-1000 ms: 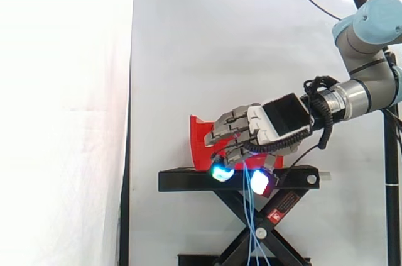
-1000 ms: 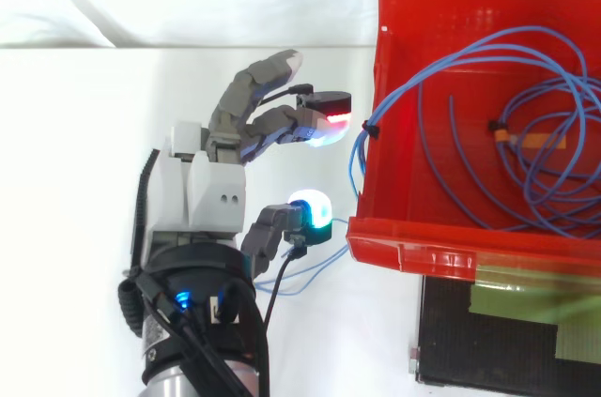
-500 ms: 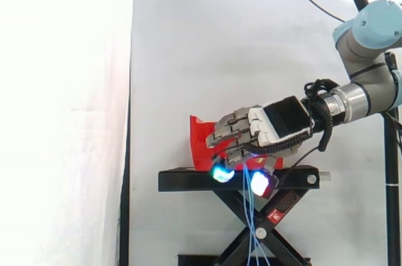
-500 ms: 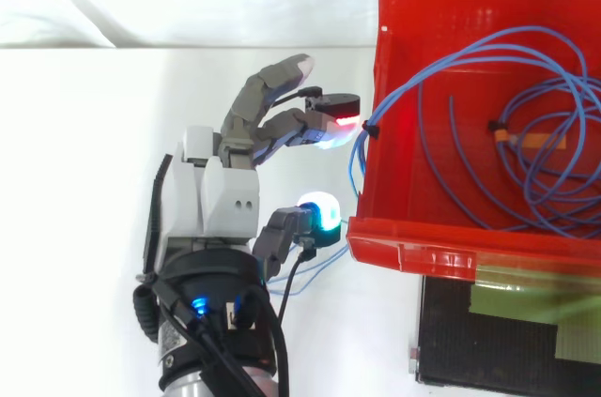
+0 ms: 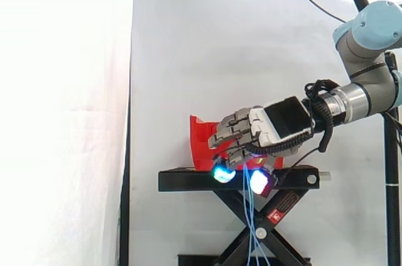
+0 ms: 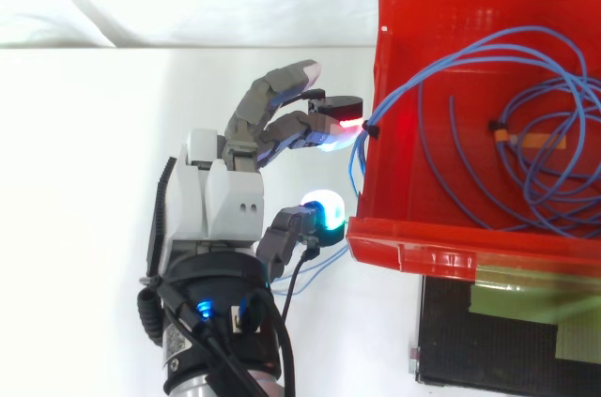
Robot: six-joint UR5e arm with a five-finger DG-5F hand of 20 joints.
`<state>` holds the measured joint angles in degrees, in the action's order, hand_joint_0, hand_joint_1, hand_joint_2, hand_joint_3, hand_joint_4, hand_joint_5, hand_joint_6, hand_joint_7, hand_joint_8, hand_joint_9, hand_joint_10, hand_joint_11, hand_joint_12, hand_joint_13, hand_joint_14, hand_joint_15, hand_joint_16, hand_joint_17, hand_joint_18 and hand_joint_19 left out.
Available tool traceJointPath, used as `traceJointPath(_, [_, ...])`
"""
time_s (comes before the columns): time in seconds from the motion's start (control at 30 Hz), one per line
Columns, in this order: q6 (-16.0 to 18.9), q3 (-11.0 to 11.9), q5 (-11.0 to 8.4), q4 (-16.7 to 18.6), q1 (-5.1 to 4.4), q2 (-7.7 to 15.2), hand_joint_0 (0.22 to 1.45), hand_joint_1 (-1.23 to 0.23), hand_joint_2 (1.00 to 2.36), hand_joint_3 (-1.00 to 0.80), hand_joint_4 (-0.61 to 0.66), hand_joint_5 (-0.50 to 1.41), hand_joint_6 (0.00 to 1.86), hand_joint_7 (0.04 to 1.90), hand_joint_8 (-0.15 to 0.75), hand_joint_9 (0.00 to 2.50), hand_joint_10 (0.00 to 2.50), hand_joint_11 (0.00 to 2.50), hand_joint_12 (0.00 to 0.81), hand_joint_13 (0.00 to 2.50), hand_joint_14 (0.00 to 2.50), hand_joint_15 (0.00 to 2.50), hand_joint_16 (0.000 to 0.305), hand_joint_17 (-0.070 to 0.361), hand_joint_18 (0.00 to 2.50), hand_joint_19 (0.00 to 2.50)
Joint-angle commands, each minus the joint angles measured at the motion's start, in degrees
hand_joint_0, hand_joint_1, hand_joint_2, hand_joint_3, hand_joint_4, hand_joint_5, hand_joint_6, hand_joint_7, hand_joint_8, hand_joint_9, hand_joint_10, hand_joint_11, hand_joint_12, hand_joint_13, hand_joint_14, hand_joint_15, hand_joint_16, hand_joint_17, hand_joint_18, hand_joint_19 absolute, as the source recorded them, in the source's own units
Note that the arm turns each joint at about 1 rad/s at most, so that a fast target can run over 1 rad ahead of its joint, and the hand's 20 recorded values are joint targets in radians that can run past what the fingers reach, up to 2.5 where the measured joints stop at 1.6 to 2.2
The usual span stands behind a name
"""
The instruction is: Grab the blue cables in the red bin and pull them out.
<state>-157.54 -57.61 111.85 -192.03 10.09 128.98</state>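
**Hand at bin wall, not gripping yet**

Hand (image 6: 221, 205) is hovering w/ fingers loosely bent and thumb apart, holding nothing afaict. Blue cables (image 6: 413, 85) are lying coiled in the red bin (image 6: 451, 251) just ahead of the fingertips (image 6: 324, 139). A few strands are draping over the near wall and hanging between thumb and fingers. Cables prob light, floppy, slick, tangle-prone. Best grip imo: firm pinch on the draped strands at the rim.
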Motion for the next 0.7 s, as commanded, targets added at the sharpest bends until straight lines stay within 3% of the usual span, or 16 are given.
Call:
traceJointPath(0.0, [-0.1, 0.0, 0.04, 0.0, 0.11, 0.0, 0.89, -0.86, 1.0, -1.0, 0.32, 0.87, 0.01, 0.49, 0.316, 0.91, 0.03, 0.75, 0.325, 0.57, 0.02, 0.45, 0.045, 0.1, 0.5, 0.6])
traceJointPath(0.4, [-0.4, -1.4, 0.3, 0.3, 0.11, 0.0, 0.88, -0.87, 1.0, -1.0, 0.32, 0.87, 0.01, 0.48, 0.314, 0.91, 0.03, 0.75, 0.326, 0.57, 0.02, 0.45, 0.045, 0.1, 0.5, 0.61])
traceJointPath(0.67, [-1.1, -1.5, 0.57, 0.2, 0.81, 0.0, 0.89, -0.87, 1.0, -1.0, 0.32, 0.87, 0.01, 0.48, 0.313, 0.91, 0.03, 0.75, 0.324, 0.57, 0.02, 0.46, 0.045, 0.1, 0.5, 0.61])
